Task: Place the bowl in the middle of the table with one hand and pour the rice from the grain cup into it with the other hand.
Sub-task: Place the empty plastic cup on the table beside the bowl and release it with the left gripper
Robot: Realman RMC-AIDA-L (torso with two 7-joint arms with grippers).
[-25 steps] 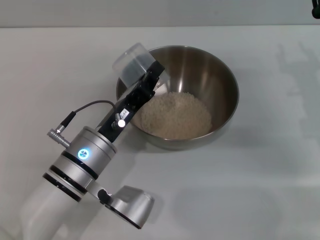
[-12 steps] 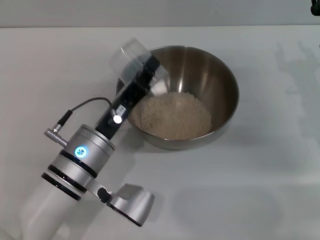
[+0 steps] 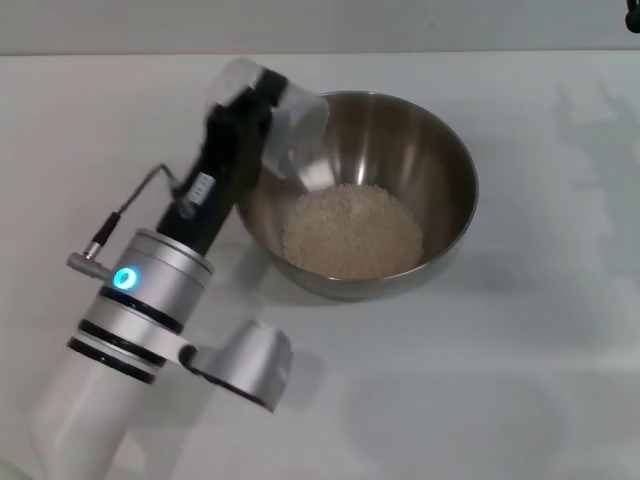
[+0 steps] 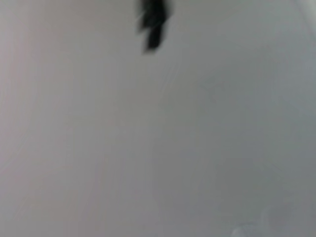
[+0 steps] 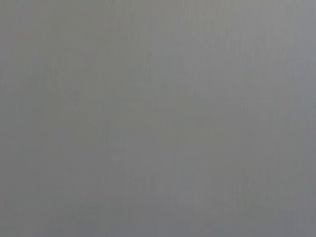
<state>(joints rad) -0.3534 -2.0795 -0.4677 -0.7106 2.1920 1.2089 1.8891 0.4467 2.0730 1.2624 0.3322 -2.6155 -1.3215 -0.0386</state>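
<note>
The steel bowl (image 3: 455, 165) stands on the white table (image 3: 520, 350) near its middle, with a pale heap of rice (image 3: 352, 232) in its bottom. My left gripper (image 3: 258, 105) reaches in from the lower left and is shut on the clear grain cup (image 3: 296, 135). The cup is tipped on its side over the bowl's left rim, and I see no grains inside it. The left wrist view shows only blurred white surface with a dark shape (image 4: 154, 22) at one edge. My right gripper shows in no view.
The left arm's silver wrist (image 3: 140, 300) and its cable (image 3: 140, 195) hang over the table left of the bowl. A small dark object (image 3: 632, 15) sits at the far right corner. The right wrist view is plain grey.
The left wrist has rolled and shifted left. The cup has rolled further but is still tipped over the bowl's left rim. The rice heap looks the same.
</note>
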